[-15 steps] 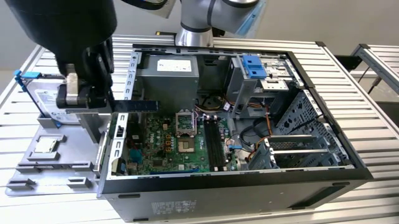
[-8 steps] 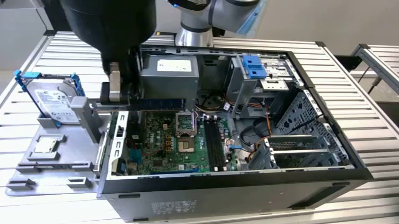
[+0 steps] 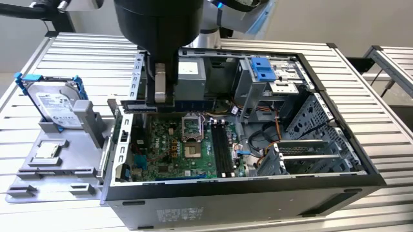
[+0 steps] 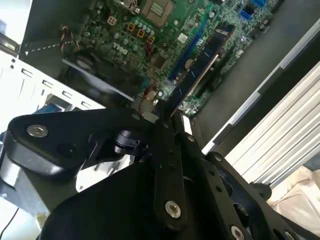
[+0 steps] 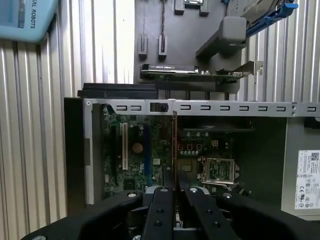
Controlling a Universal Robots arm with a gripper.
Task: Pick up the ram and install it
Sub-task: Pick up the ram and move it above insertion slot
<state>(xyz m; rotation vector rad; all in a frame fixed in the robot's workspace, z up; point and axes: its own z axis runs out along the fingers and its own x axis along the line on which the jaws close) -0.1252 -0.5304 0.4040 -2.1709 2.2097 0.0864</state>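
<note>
Your gripper [image 3: 164, 100] was clamped on the ram [image 3: 197, 105], holding it over the motherboard [image 3: 169, 145] inside the open case, its long axis lying crosswise to the black memory slots [image 3: 223, 145].

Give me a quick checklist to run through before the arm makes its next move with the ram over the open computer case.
1. Grip: the gripper is shut on the ram: ok.
2. Ram over the open case, above the motherboard: ok.
3. Ram in line with the memory slots: not ok; in the exterior view it lies crosswise to them.
4. Ram seated in a slot: not ok; it hangs above the board.
5. Memory slots empty: ok, going by the exterior view.
6. Slot latches open: cannot tell.
</note>
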